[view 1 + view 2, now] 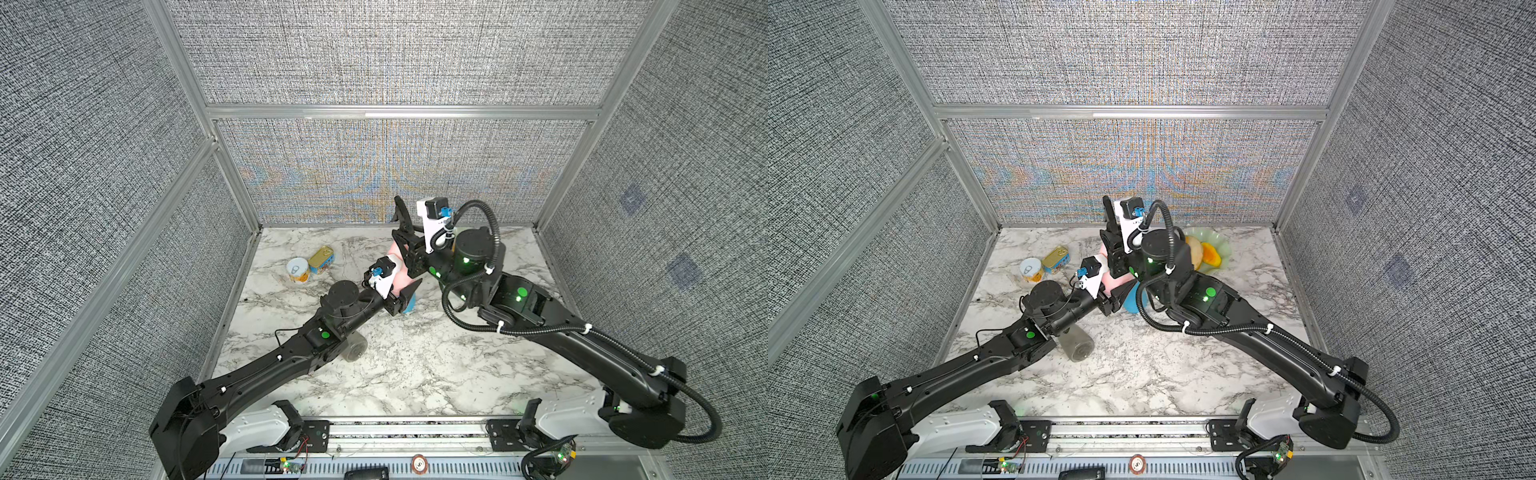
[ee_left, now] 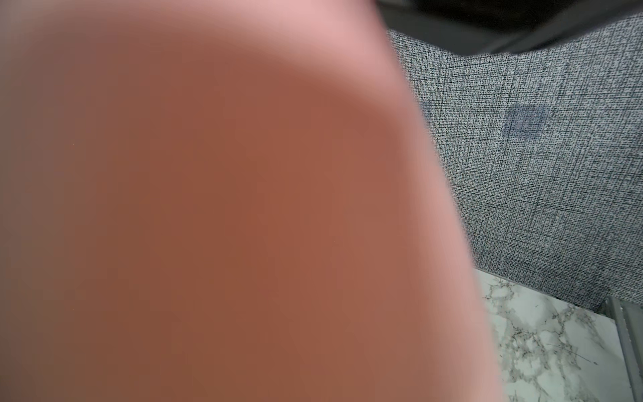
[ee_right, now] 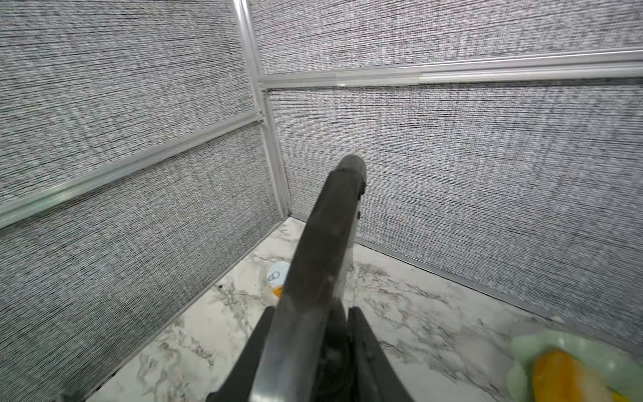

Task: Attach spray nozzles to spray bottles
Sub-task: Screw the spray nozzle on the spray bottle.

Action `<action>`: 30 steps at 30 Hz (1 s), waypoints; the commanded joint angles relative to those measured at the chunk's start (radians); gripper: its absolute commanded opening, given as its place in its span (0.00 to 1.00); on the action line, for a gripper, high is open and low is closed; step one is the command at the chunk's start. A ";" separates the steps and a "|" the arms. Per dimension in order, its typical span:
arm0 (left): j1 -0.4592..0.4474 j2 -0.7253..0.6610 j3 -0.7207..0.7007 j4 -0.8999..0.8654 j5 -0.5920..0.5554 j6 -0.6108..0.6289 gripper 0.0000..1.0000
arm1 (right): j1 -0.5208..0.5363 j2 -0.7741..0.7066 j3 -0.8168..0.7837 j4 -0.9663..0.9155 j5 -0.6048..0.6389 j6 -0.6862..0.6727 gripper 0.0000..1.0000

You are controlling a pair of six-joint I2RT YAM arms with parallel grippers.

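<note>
Left gripper (image 1: 405, 286) is closed around the pink bottle (image 1: 402, 277), one jaw on each side of the body. In the left wrist view the bottle (image 2: 243, 209) is a blurred pink mass filling most of the frame. Right gripper (image 3: 309, 313) is clamped on the black spray nozzle (image 3: 334, 226), which sticks out past the fingertips and points up toward the far wall. In both top views the right gripper sits just at the far end of the pink bottle, mid-surface toward the far side. Cannot tell whether the nozzle meets the bottle neck, because the gripper bodies hide that spot. The blue bottle (image 1: 1133, 303) is just near-right of the pink one, partly covered by the left gripper and the right arm. The grey bottle (image 1: 1077, 343) lies on its side on the marble surface (image 1: 415, 365), left of centre, half under the left forearm. Two tin cans (image 1: 298, 270) (image 1: 322, 259) stand side by side at far left, well apart from the bottles. A pale green plate (image 1: 1223, 245) holding orange food sits far right, behind the right arm.
</note>
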 commanded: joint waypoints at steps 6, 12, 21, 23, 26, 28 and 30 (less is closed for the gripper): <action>-0.006 -0.025 -0.012 0.237 -0.017 0.117 0.44 | 0.129 0.105 0.061 -0.264 0.406 0.153 0.00; -0.005 -0.031 -0.034 0.267 -0.066 0.148 0.44 | 0.153 0.196 0.162 -0.276 0.403 0.180 0.00; -0.005 -0.042 -0.049 0.277 -0.031 0.125 0.44 | 0.144 0.041 0.149 -0.235 0.095 0.113 0.60; -0.002 -0.037 -0.044 0.268 -0.019 0.116 0.44 | 0.142 -0.005 0.145 -0.262 0.056 0.107 0.66; -0.003 -0.031 -0.039 0.257 -0.004 0.105 0.44 | 0.142 -0.064 0.132 -0.313 0.042 0.113 0.68; -0.003 -0.026 -0.036 0.251 0.020 0.100 0.44 | 0.143 -0.103 0.113 -0.346 0.041 0.112 0.69; -0.003 -0.023 -0.036 0.248 0.041 0.094 0.44 | 0.141 -0.150 0.085 -0.362 0.025 0.091 0.69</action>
